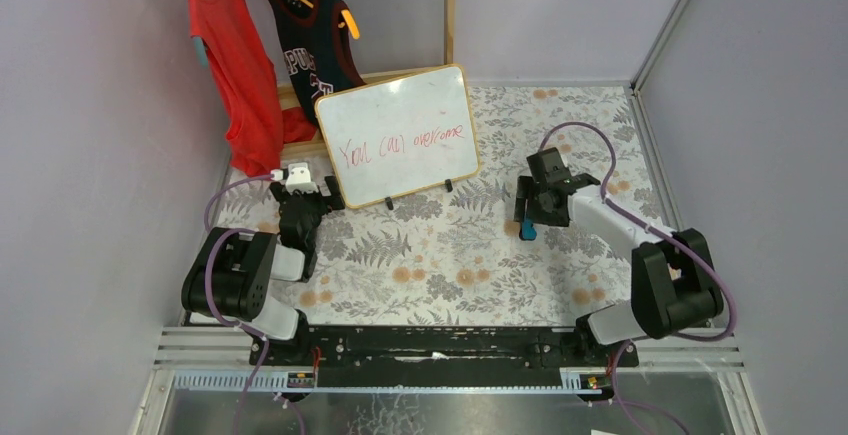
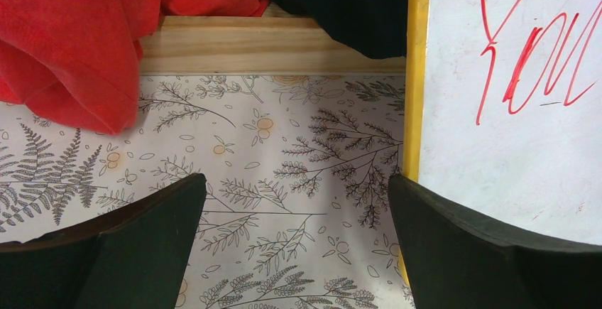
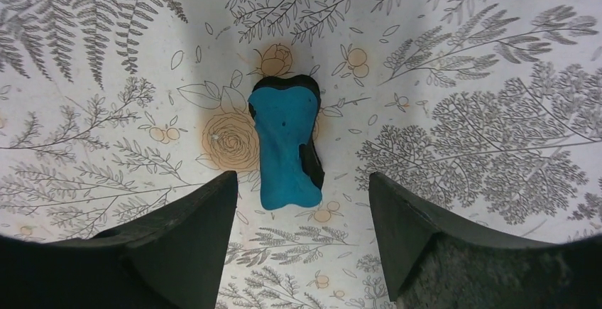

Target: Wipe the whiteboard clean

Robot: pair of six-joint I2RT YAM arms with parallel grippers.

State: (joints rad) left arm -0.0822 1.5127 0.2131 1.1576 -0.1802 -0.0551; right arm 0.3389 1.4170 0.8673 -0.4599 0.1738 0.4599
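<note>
On the floral cloth (image 1: 450, 255), the right gripper (image 3: 302, 179) gapes empty over the blue eraser (image 3: 286, 145), which lies lengthwise between its fingers, whiteboard (image 1: 400, 135) further upper-left.

The whiteboard (image 1: 396, 115) is found at the far side of the desk (image 1: 450, 255), left of the middle. It is rectangular, white and glossy, with a thin light-wood frame (image 2: 414, 74) and rounded corners. It is stood upright on two small black feet (image 1: 389, 202), leaned a little backwards, and turned so that its right end lies farther back. Red handwriting (image 1: 400, 145) is written across its lower half; "You can overcome" can be read. The upper half is left blank.
</note>
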